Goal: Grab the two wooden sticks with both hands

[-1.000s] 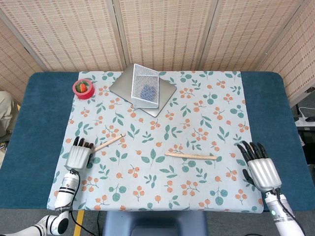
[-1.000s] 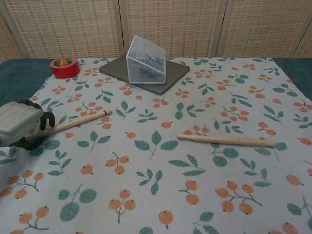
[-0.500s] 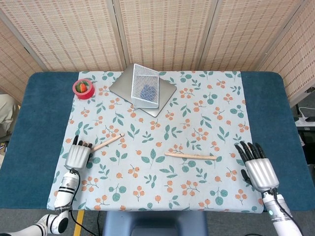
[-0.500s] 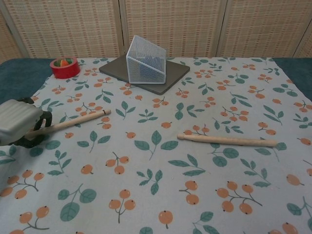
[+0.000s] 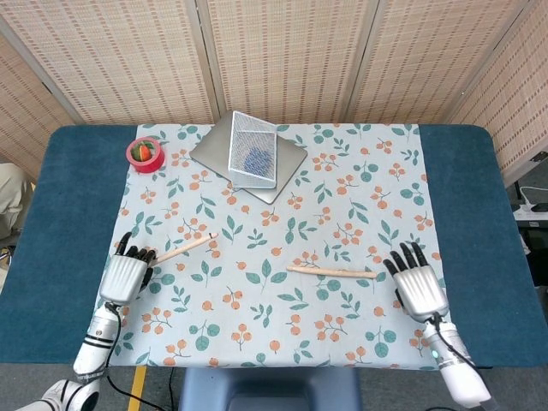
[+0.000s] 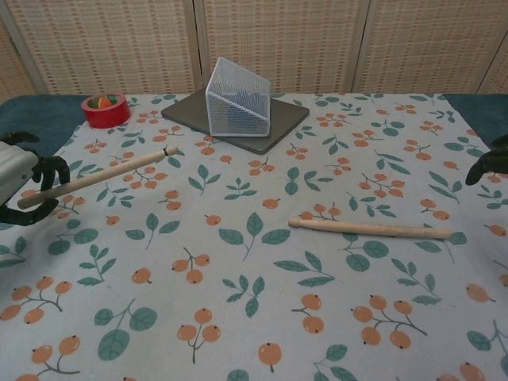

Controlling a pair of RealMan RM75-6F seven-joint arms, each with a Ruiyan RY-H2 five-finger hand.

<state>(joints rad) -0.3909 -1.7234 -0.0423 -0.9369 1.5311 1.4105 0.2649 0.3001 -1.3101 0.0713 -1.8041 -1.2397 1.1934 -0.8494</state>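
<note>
One wooden stick is on the floral cloth and another is held above it. My left hand (image 5: 126,272) (image 6: 17,178) grips the near end of the left stick (image 5: 184,247) (image 6: 103,173). In the chest view this stick slants up off the cloth toward the right. The right stick (image 5: 331,272) (image 6: 369,228) lies flat near the middle of the cloth. My right hand (image 5: 414,287) is open with its fingers spread, just right of that stick's end and not touching it. Only the dark fingertips (image 6: 490,163) of my right hand show at the right edge of the chest view.
A red tape roll (image 5: 145,153) (image 6: 105,109) sits at the far left of the cloth. A white wire-mesh holder (image 5: 254,159) (image 6: 236,103) stands on a grey flat slab (image 5: 212,147) at the far middle. The blue table (image 5: 60,214) borders the cloth on both sides.
My left hand has drawn back to the left with the left stick, whose far end has risen. My right hand has moved left toward the right stick and now shows in the chest view.
</note>
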